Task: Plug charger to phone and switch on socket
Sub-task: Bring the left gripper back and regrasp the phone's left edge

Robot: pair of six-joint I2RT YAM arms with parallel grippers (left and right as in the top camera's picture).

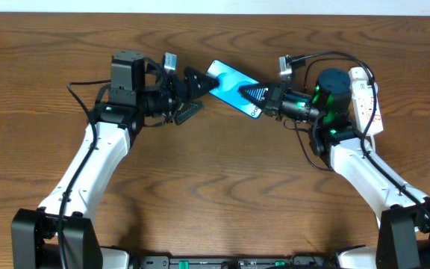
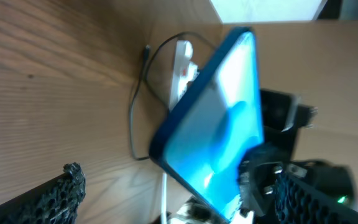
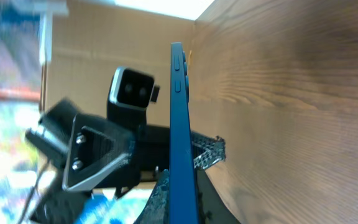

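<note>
The phone (image 1: 232,87), light-blue screen up, is held tilted above the table between the two arms. My right gripper (image 1: 254,96) is shut on its right end; in the right wrist view the phone (image 3: 179,112) stands edge-on between the fingers (image 3: 182,186). My left gripper (image 1: 198,95) is open at the phone's left end, and in the left wrist view the phone (image 2: 219,118) lies between its spread fingers (image 2: 179,177). The white socket (image 1: 366,101) lies at the far right, also in the left wrist view (image 2: 182,68). The charger's thin black cable (image 2: 133,109) curls beside it, plug end (image 2: 146,53) free.
The brown wooden table (image 1: 215,194) fills the view. A white cord (image 2: 165,193) runs under the phone in the left wrist view. A pale wall (image 1: 215,6) borders the far edge. The right arm's wrist is seen next to the socket.
</note>
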